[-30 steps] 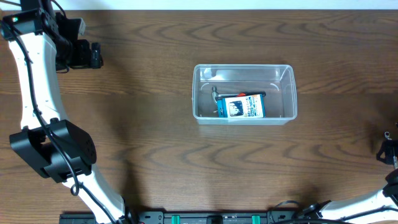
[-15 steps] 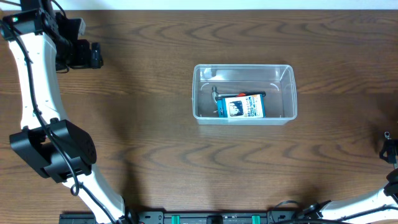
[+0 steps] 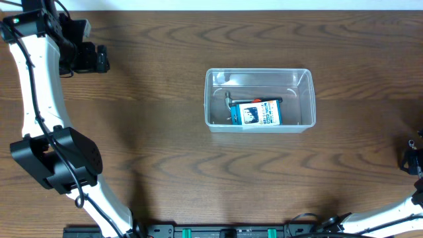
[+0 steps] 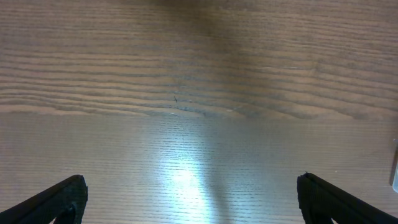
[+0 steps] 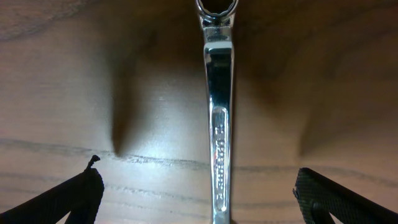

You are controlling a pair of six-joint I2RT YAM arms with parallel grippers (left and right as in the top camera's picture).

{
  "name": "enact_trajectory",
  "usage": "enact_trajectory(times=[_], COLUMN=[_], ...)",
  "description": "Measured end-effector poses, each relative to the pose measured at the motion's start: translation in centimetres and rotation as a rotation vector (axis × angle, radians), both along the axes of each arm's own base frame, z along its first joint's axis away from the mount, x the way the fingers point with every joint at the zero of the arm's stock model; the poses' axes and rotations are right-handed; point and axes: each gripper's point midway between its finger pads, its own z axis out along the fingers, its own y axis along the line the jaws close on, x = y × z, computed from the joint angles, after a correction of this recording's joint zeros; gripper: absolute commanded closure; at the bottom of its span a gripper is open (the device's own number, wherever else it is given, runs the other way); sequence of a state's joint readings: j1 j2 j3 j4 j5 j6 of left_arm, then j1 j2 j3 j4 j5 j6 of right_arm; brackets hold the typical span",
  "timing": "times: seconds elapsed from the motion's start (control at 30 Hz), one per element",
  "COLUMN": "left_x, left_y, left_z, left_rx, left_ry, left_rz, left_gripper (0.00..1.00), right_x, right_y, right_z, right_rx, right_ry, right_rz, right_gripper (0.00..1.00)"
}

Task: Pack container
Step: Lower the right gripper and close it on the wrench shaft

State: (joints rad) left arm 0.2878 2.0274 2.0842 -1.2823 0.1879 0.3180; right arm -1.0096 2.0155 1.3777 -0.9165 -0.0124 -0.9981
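Overhead view:
- Your left end effector sits at the far-left corner of the bench, well apart from the container.
- Only plain wood lies between them.
- The container stands upright, a little right of the bench centre and toward the far edge.
- Inside it, a blue-and-white packet lies flat against the near wall.
- A grey metal tool lies at the packet's left end, touching it. You cannot tell its type here.
- Your right end effector is at the right edge, toward the near-right corner. It is half cut off by the frame.

Left wrist view:
- The left end effector is released, with its jaws spread wide.
- Bare bench shows between the jaws.

Right wrist view:
- The right end effector is also released, jaws wide apart.
- A chrome wrench lies on the bench between the jaws, touching neither.
- The wrench's ring end points away from the wrist, and its shank carries unreadable stamped lettering.
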Motion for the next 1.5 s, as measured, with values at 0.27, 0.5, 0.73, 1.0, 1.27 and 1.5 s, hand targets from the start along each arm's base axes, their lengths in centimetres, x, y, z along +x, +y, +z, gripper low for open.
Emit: enact_trajectory(times=[0.27,0.5,0.73,1.0,1.27,1.5], left_x=[0.0,0.0,0.0,0.0,0.0,0.0], left_y=[0.0,0.0,0.0,0.0,0.0,0.0], left_z=[0.0,0.0,0.0,0.0,0.0,0.0], left_rx=[0.0,0.0,0.0,0.0,0.0,0.0], left_ry=[0.0,0.0,0.0,0.0,0.0,0.0], left_rz=[0.0,0.0,0.0,0.0,0.0,0.0], left_gripper=[0.02,0.02,0.02,0.02,0.02,0.02], right_x=[0.3,0.0,0.0,-0.1,-0.1,0.1], right_y=[-0.5,-0.2,-0.4,-0.5,-0.5,-0.7], right_z=[-0.2,-1.2,-1.2,-1.2,-1.3,-1.3], right_rx=[-0.017,0.008,0.001,-0.005,-0.007,-0.013], right_ry=[-0.01,0.012,0.016,0.021,0.024,0.016], right_rz=[0.0,0.0,0.004,0.01,0.008,0.014], right_gripper=[0.01,0.01,0.01,0.26,0.34,0.66])
